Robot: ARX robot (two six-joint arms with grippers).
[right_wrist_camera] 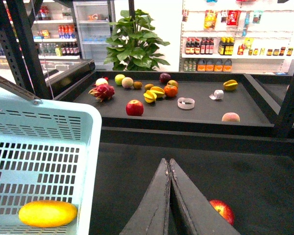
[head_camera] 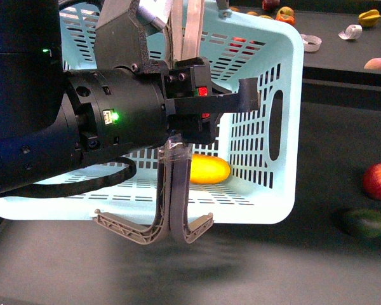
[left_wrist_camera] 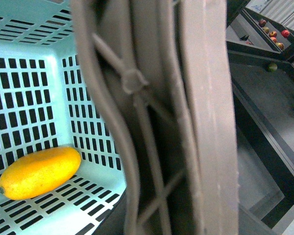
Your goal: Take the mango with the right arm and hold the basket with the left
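Observation:
The yellow mango (head_camera: 208, 170) lies on the floor of the turquoise basket (head_camera: 286, 127), near its right wall. My left gripper (head_camera: 244, 96) is shut on the basket's grey-brown handles (head_camera: 171, 197), which hang in front of the basket. In the left wrist view the handles (left_wrist_camera: 186, 122) fill the middle, with the mango (left_wrist_camera: 39, 172) on the slotted floor (left_wrist_camera: 29, 98) behind them. My right gripper (right_wrist_camera: 168, 161) is shut and empty over the dark table, just right of the basket's wall (right_wrist_camera: 39, 161). From there the mango (right_wrist_camera: 47, 213) shows inside the basket.
A red apple (head_camera: 379, 180) and a dark green fruit (head_camera: 367, 222) lie on the table right of the basket. The apple (right_wrist_camera: 222, 210) is well below my right fingers. A raised back shelf (right_wrist_camera: 201, 115) holds several fruits and two tape rolls (right_wrist_camera: 185, 103).

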